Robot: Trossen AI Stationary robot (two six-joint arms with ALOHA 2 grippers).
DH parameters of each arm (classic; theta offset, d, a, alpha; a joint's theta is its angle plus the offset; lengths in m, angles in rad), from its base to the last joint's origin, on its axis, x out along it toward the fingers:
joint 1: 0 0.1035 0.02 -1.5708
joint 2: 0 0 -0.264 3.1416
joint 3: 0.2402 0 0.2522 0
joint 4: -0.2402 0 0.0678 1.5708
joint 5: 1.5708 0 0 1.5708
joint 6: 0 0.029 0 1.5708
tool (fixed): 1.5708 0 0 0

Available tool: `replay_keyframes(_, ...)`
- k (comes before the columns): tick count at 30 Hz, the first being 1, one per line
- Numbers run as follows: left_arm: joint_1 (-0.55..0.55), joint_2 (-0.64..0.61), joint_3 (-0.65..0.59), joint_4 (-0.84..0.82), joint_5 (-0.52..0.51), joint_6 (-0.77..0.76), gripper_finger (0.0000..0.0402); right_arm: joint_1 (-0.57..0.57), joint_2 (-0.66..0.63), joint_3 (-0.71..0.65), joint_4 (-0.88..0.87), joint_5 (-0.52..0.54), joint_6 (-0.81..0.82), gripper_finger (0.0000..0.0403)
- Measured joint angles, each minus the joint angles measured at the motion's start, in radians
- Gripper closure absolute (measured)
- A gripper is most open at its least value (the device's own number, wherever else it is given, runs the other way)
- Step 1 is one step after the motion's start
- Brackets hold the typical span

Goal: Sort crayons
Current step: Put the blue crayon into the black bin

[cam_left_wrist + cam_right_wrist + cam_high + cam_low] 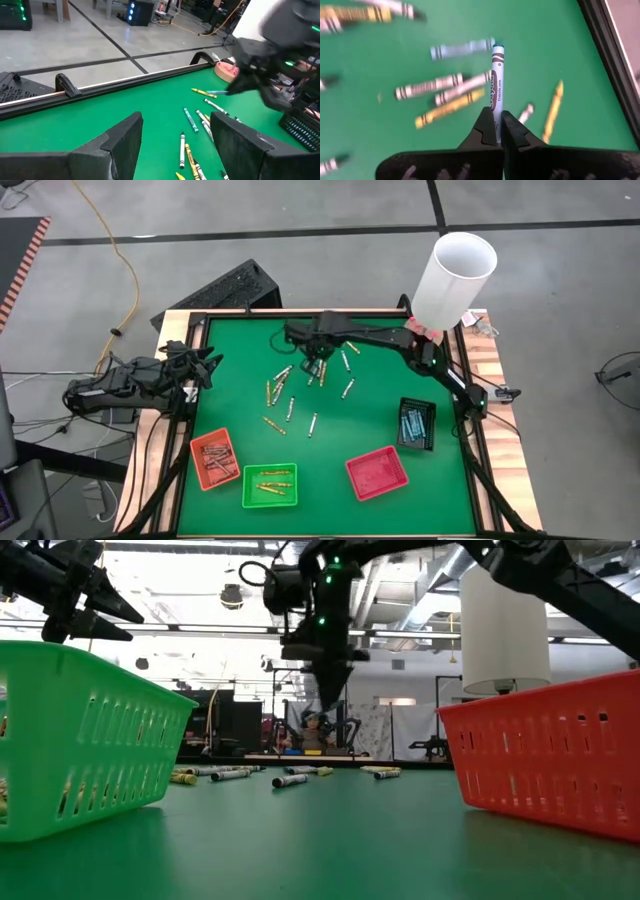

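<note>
"Crayola" on claw-held blue crayon [497, 80]

Hidden, cropped and blurred parts of the crayon table

In the right wrist view, the light blue paper-wrapped crayon [497, 80] has its lower end hidden between the dark fingers [485, 132], and the yellow and grey crayons at the upper left corner [350, 14] are smeared and cut off by the edge. In the low view, the green slotted plastic tray [90, 740] and the red slotted plastic tray [560, 755] are cropped at the sides. In the left wrist view, the other arm's dark gripper [250, 75] is blurred. From above, the contents of the small black tray [415, 423] are light blue crayons.
</note>
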Motion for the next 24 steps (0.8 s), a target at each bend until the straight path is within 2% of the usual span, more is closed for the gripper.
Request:
replay_keyframes(4, 0.0, 0.0, 0.0, 0.0, 0.0, 0.0, 0.0178, 0.079, -0.022, -0.002, -0.151, 0.09, 0.085, 0.0401)
replay_keyframes(11, 0.0, 0.0, 0.0, -0.001, 0.003, 0.0, 0.0178, 0.243, -0.124, -0.115, -0.149, 0.177, 0.303, 0.0401)
replay_keyframes(18, 0.0, 0.0, 0.0, -0.002, 0.003, 0.0, 0.0178, 0.365, -0.3, -0.415, -0.158, 0.199, 0.668, 0.0401)
replay_keyframes(24, 0.0, 0.0, 0.0, -0.002, 0.003, 0.0, 0.0178, 0.448, -0.478, -0.741, -0.153, 0.129, 1.031, 0.0401)
